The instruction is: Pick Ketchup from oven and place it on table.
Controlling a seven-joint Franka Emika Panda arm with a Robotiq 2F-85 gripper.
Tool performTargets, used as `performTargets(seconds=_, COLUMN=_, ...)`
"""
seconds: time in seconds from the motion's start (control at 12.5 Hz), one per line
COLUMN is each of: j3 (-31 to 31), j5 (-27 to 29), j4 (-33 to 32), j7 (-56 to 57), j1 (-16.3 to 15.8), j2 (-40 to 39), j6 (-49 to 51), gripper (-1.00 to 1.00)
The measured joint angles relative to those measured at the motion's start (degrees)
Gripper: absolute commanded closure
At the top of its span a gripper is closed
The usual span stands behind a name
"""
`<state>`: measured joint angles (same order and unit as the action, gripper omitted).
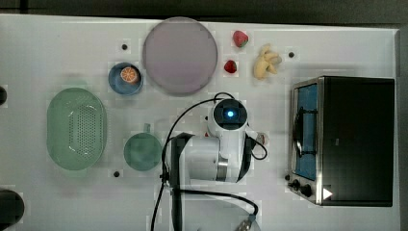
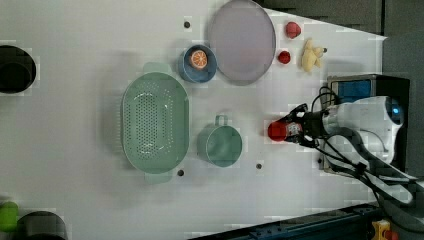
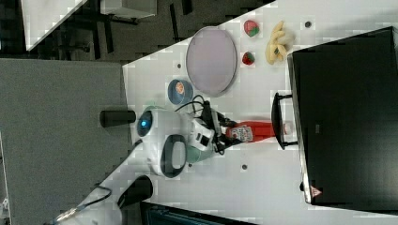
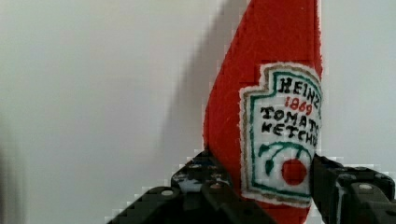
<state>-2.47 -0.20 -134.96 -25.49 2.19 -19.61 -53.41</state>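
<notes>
Between the fingers of the gripper [image 4: 261, 186], the ketchup [image 4: 275, 102] is clamped at its labelled base. The bottle is already outside the oven [image 3: 342, 112], over the table [image 3: 263, 187] just before the oven's handle. What remains, I judge, is to set it down and release.

Green colander [image 1: 77, 129], green mug [image 1: 142, 151], blue bowl [image 1: 125, 78] holding an orange slice [image 1: 129, 74], purple plate [image 1: 179, 55], two strawberries [image 1: 240, 38], banana bunch [image 1: 265, 62]

floor: dark grey [image 3: 61, 117] | second white tabletop [image 3: 47, 18] beyond | lighting: even
</notes>
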Motion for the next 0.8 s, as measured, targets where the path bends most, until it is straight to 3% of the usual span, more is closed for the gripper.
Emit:
performTargets(seconds=0.24, j3=0.4, j5=-0.1, j4=-1.0, j7=0.0, j1=0.3, j2=0.8, j6=-1.7, gripper=-0.03)
performTargets(seconds=0.56, j3=2.6, j5=0.6, j4=0.9, j7=-0.2, j1=0.6, j2=2.5, j6=-2.6, gripper=-1.00)
performTargets(seconds=0.72, j3=3.0, j5=-0.2, j4=0.3, j7=-0.2, j1=1.3, j2=4.9, j6=1.1, gripper=-1.00)
performTargets(seconds=0.8, j3=3.0, j5=-0.2, j4=4.0, j7=-0.2, j1=0.6, j2=6.3, j6=3.9, gripper=-1.00)
